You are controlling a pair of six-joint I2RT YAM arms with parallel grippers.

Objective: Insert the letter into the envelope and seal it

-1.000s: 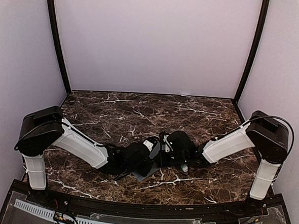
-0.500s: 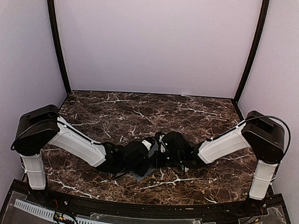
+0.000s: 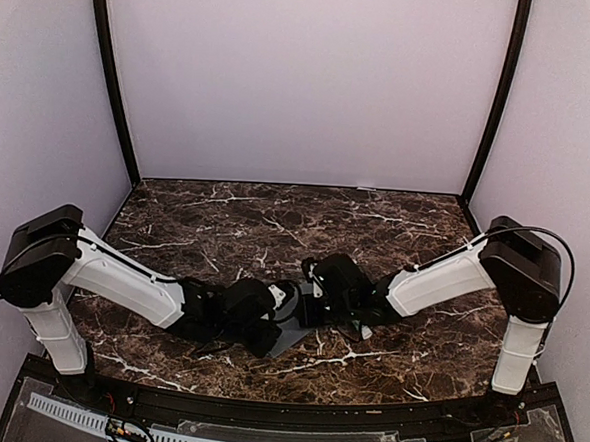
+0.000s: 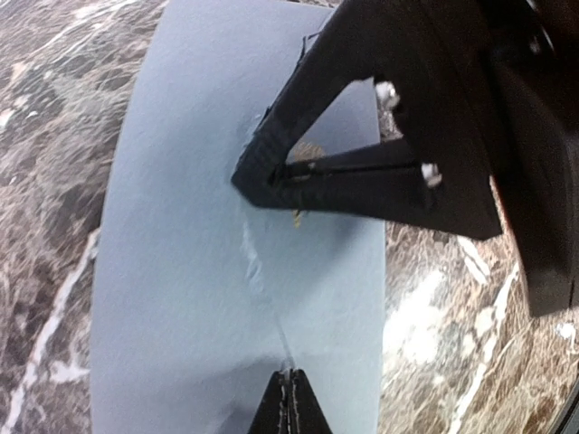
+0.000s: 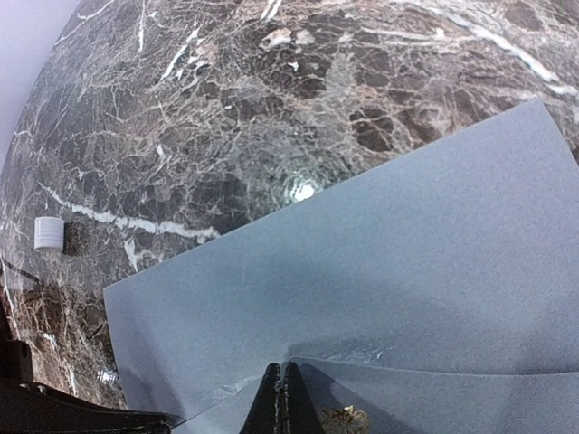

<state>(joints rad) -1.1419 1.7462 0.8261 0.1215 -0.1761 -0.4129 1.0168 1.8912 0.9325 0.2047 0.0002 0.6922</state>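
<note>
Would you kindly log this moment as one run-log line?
left gripper: shut, tips on envelope | right gripper: shut, tips on envelope | letter: not visible

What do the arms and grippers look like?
The left arm and right arm match: white links, black joint housings, black wrists. A thin black cable loops over the right shoulder. The left gripper and right gripper have matte black, triangular fingers tapering to points.

One envelope [image 4: 181, 271]; two arms, left arm [image 3: 121, 281] and right arm [image 3: 440, 280]; one small white cylinder [image 5: 49, 233].
</note>
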